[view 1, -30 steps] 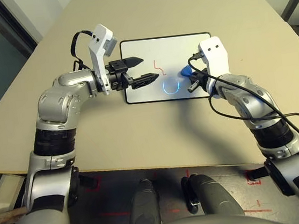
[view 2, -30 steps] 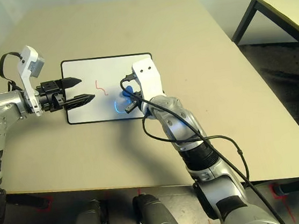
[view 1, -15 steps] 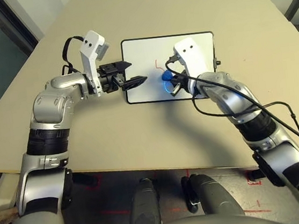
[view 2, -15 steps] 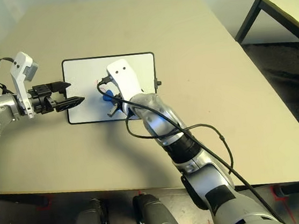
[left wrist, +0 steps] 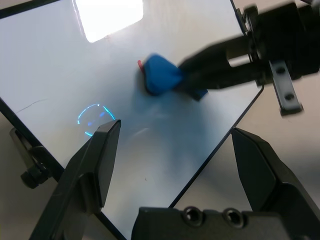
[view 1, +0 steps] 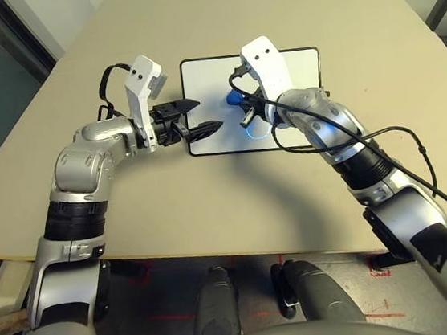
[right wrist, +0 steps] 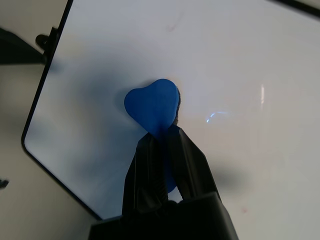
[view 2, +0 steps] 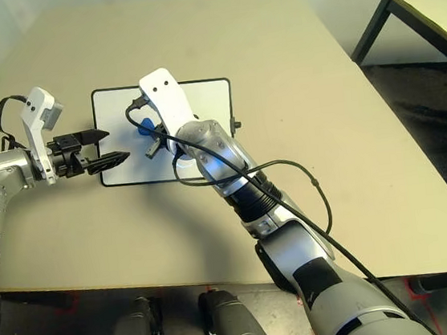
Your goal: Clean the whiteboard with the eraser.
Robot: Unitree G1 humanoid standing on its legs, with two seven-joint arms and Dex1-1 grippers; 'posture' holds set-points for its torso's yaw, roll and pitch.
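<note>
Since the earlier frames the right gripper has carried the blue eraser leftward over the whiteboard, from right of the red stroke to its upper part, while the left gripper has drawn back a little toward the left of the frame. The board lies where it did, in the upper middle of the left eye view.

The right jaws are clenched on the eraser, which sits over the board left of its centre; the left jaws stand apart with nothing between them, at the board's left edge.

The wiping looks well under way. Of the red stroke, a small red remnant shows beside the eraser; whether more lies beneath it, one cannot tell. That spot probably needs another pass, as might a faint dark line. The glowing blue arc is probably a reflection, nothing to rub off.

Counted: one whiteboard, one eraser, two grippers, one red remnant, one faint line, one blue arc.
</note>
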